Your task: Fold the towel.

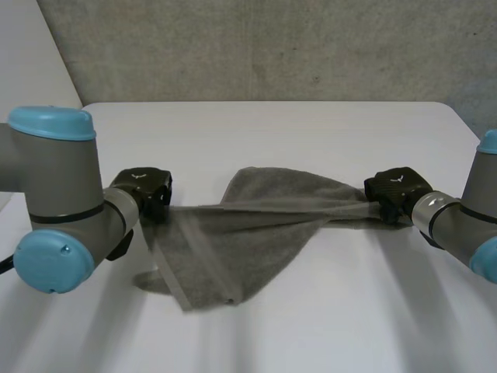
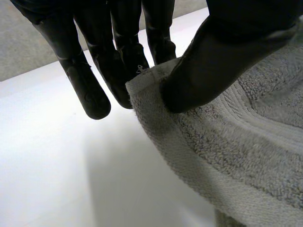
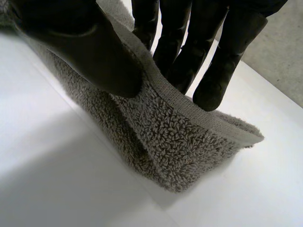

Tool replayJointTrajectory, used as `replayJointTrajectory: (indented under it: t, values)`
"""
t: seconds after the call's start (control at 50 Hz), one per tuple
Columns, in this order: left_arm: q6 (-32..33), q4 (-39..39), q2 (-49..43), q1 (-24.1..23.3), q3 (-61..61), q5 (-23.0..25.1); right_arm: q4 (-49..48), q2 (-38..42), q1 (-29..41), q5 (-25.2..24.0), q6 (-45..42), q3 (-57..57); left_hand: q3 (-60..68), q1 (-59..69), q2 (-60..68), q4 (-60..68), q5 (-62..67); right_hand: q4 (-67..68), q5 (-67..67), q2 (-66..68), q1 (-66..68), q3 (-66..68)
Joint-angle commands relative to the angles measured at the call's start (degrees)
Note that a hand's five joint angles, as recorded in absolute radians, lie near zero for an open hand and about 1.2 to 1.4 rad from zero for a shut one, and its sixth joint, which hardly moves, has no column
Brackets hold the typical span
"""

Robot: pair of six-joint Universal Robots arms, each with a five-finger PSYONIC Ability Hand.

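The white table (image 1: 311,124) spans the frame's middle and bottom. Across its centre the grey towel (image 1: 256,233) runs left to right, held up at both ends, its bulk sagging toward lower left. The left hand (image 1: 144,190), centre-left, pinches a hemmed corner between thumb and fingers; the right hand (image 1: 396,190), centre-right, pinches the opposite end likewise.

Locate the towel (image 1: 256,233) at the centre of the counter (image 1: 311,132), spanning between both hands. You will find the left hand (image 1: 144,190) at the towel's 9 o'clock end, pinching its edge, and the right hand (image 1: 397,189) at its 3 o'clock end, pinching the opposite edge. The towel's slack sags toward 7 o'clock, down to the counter. A wall (image 1: 272,47) stands behind the counter at 12 o'clock.
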Motion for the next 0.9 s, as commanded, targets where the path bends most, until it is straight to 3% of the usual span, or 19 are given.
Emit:
replayJointTrajectory:
  t: [0.02, 0.06, 0.12, 0.22, 0.24, 0.34, 0.42, 0.52, 0.68, 0.8, 0.82, 0.86, 0.9]
  values:
    - [0.2, -0.5, 4.1, 2.4, -0.6, 1.6, 6.9, -6.4, -0.6, 0.2, -4.1, -0.7, 4.3, 6.9, 4.9, 2.9, 4.8, 3.9, 3.4, 5.4, 4.2, 4.9]
    - [0.1, -0.8, 5.7, 2.9, -0.6, 3.1, 10.8, -12.2, -1.4, -0.7, -3.9, -1.9, 4.3, 6.9, 4.9, 2.9, 4.8, 3.9, 3.4, 5.4, 4.2, 4.9]
    - [-0.2, -2.2, 9.2, 3.4, -0.2, 6.1, 12.9, -14.7, -1.4, -1.6, -3.5, -3.3, 4.3, 6.9, 4.9, 2.9, 4.8, 3.9, 3.4, 5.4, 4.2, 4.9]
    - [-0.5, -4.3, 15.4, 4.2, 0.4, 9.3, 21.7, -21.3, -1.4, -6.7, -1.6, -9.2, 4.3, 6.9, 4.9, 2.9, 4.8, 3.9, 3.4, 5.4, 4.2, 4.9]
    - [-0.5, -4.4, 17.2, 4.5, 0.5, 9.8, 26.0, -24.5, -1.7, -10.7, 1.2, -12.7, 4.3, 6.9, 4.9, 2.9, 4.8, 3.9, 3.4, 5.4, 4.2, 4.9]
    - [-0.6, -4.0, 21.0, 4.8, 0.9, 10.5, 28.1, -26.7, -2.1, -17.4, 8.2, -16.7, 4.3, 6.9, 4.9, 2.9, 4.8, 3.9, 3.4, 5.4, 4.2, 4.9]
    - [-0.5, -2.4, 20.4, 6.1, 2.0, 10.4, 27.8, -24.9, -1.8, -19.7, 9.0, -16.5, 4.3, 6.9, 4.9, 2.9, 4.8, 3.9, 3.4, 5.4, 4.2, 4.9]
    - [-0.4, -1.4, 13.9, 9.2, 3.1, 10.3, 25.9, -16.7, 0.9, -17.8, 6.5, -16.3, 4.3, 6.9, 4.9, 2.9, 4.8, 3.9, 3.4, 5.4, 4.2, 4.9]
    - [0.1, -1.5, 1.8, 9.7, 6.5, 10.5, 21.6, -2.1, 8.0, -6.9, -2.5, -19.9, 4.3, 6.9, 4.9, 2.9, 4.8, 3.9, 3.4, 5.4, 4.2, 4.9]
    - [-0.3, -1.3, -5.0, 9.0, 21.8, 9.6, 16.6, 1.5, 9.7, -4.5, -5.6, -29.6, 4.3, 6.9, 4.9, 2.9, 4.8, 3.9, 3.4, 5.4, 4.2, 4.9]
    - [-0.3, -1.3, -5.1, 9.0, 21.9, 9.6, 13.3, 1.5, 10.3, -3.8, -4.9, -34.2, 4.3, 6.9, 4.9, 2.9, 4.8, 3.9, 3.4, 5.4, 4.2, 4.9]
    - [-1.7, -0.6, -5.1, 7.6, 33.6, 8.7, 9.0, 0.7, 10.9, -2.5, -2.7, -38.4, 4.3, 6.9, 4.9, 2.9, 4.8, 3.9, 3.4, 5.4, 4.2, 4.9]
    - [-2.8, 1.1, -4.5, 6.8, 39.0, 7.6, -0.4, -3.4, 11.0, 0.3, 4.9, -42.8, 4.3, 6.9, 4.9, 2.9, 4.8, 3.9, 3.4, 5.4, 4.2, 4.9]
